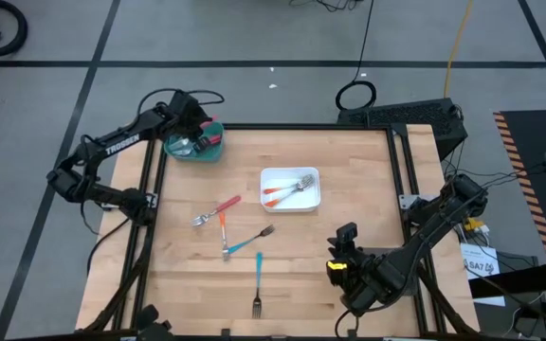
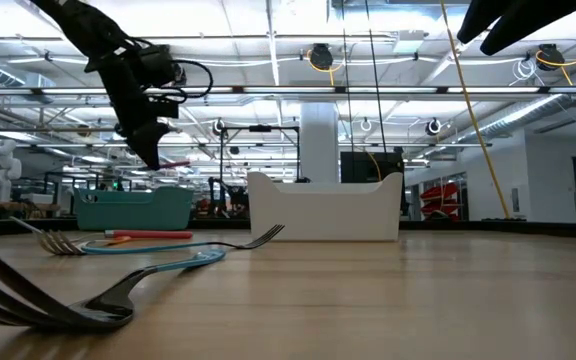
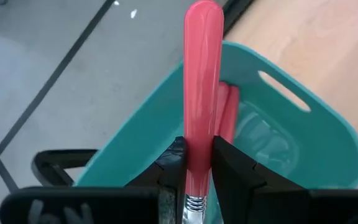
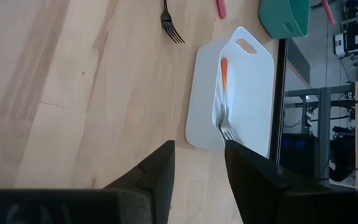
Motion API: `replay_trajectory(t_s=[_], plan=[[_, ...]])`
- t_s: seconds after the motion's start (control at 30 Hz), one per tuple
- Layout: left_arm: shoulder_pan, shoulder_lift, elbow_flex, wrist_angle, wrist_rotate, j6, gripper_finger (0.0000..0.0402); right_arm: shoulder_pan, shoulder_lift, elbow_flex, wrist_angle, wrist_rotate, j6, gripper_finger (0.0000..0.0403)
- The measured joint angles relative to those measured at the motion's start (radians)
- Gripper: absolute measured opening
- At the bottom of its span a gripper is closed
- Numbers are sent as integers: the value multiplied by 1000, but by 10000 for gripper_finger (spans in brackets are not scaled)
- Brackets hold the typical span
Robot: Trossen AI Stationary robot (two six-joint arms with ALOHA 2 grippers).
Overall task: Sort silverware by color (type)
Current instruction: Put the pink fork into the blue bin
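Left pincer (image 3: 197, 163) clamped on a red-handled fork (image 3: 202, 74), fingers (image 3: 169, 163) pinching the handle just above the metal neck, handle tip pointing away from the wrist. Poised above the teal bin (image 3: 303, 140) at the table's far left corner, open mouth of the bin directly under and ahead of the held fork; another red handle (image 3: 229, 112) already lying inside, just beside the held one in the wrist view. Step in hand, by the look of it: dropping this red fork in with its match. To do it well: lower first so the handle tip sits inside the rim, keep the fork over the bin's middle rather than its near wall, then open just enough to release, and lift straight up so the fingers do not drag the fork back out. Risk worth minding: the handle catching on the rim and tipping out onto the floor side. Right pincer (image 4: 197, 165) parked high at the near right of the table, open and holding nothing, the white tray (image 4: 257, 93) with an orange-handled fork (image 4: 224, 93) ahead of it. Well off to the left pincer's near side, out on the bare wood: a red fork (image 1: 218, 209), an orange one (image 1: 224, 237) and two blue ones (image 1: 254, 242) (image 1: 258, 279), all waiting.
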Motion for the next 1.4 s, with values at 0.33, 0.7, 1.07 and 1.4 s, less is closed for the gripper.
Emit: replay_trajectory(t_s=[0.33,0.7,1.07,1.4], plan=[[-9,2,0,-51,-11,17,67,1,0,0,1,-1,0,134],[-12,144,0,-9,-51,73,67,1,0,0,1,-1,0,134],[-12,266,0,-7,-89,68,67,1,0,0,4,-2,9,134],[-12,322,3,19,-83,24,119,1,0,0,2,-3,18,134]])
